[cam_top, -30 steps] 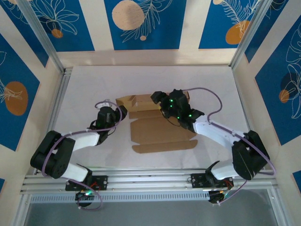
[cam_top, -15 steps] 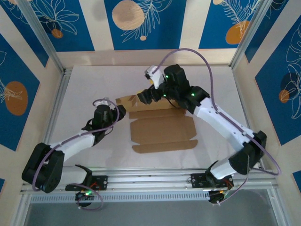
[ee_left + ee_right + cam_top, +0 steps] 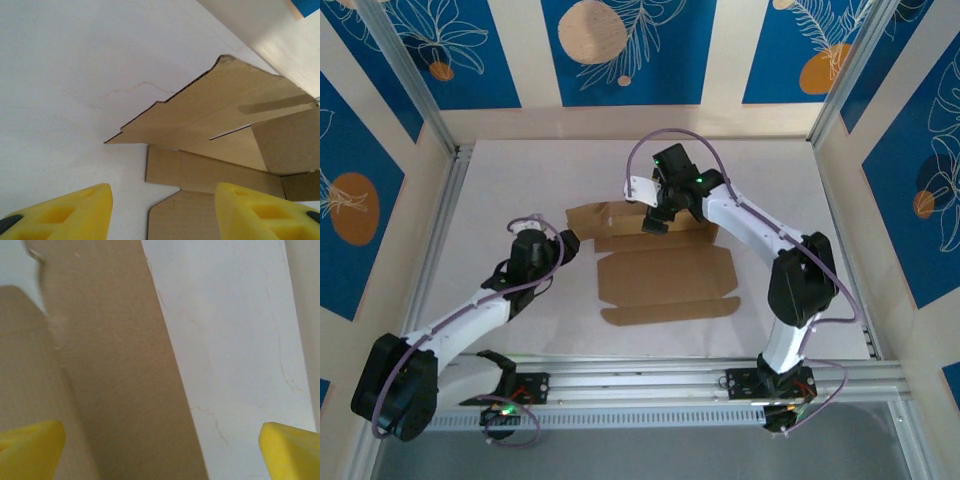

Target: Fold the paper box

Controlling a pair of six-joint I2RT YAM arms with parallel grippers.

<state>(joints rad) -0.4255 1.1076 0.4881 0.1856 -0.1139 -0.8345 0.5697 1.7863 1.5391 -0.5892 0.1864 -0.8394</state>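
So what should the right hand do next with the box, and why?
Probably lower the right hand and close it on the far flap of the paper box. It stands wide open above that flap, holding nothing, and most of the box lies flat and unfolded. The left hand sits open by the left edge.

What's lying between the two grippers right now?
The far flap of the paper box lies between left gripper and right gripper, in the top view.

Brown paper box (image 3: 665,275) on a white table (image 3: 520,170); walls (image 3: 630,60) blue, leaf-patterned.
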